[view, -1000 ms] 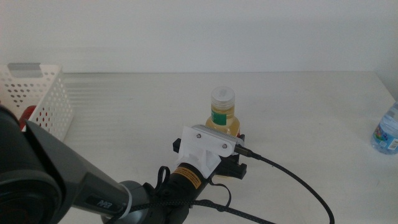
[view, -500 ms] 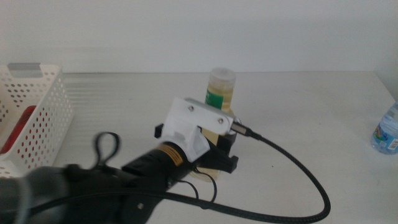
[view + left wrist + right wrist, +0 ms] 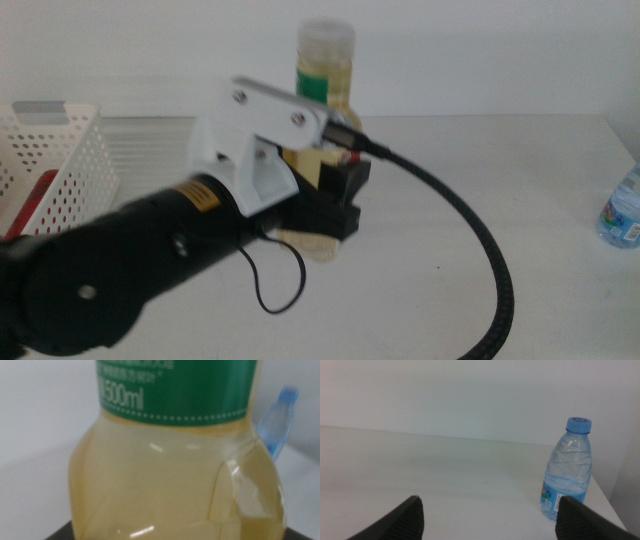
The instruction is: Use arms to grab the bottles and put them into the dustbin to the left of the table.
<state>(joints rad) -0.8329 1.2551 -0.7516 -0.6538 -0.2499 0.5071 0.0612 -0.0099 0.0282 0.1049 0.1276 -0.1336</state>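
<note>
The left gripper (image 3: 325, 205) has its jaws closed on the lower body of the yellow bottle (image 3: 323, 75) and carries it clear of the table (image 3: 480, 170) — the bottle's base shows below the jaws with a gap of air and shadow under it, its whitish cap above them. In the left wrist view the bottle (image 3: 175, 475) fills nearly everything between the jaws, green band up top, pale liquid below.

The basket (image 3: 60, 160) stands well off to the side of those jaws, at the table's left edge, and something red lies inside it (image 3: 35, 190) — most likely the can, already dropped in, though only a sliver shows.

The water bottle (image 3: 568, 467) stands upright on the table ahead of the right gripper (image 3: 487, 520), nearer one jaw than the other. Those jaws are spread wide and hold nothing, and the bottle is not yet between them.

So by my reading: one item binned, one lifted and needing a carry over to the basket and a release above it, one untouched — roughly the middle of the job.
</note>
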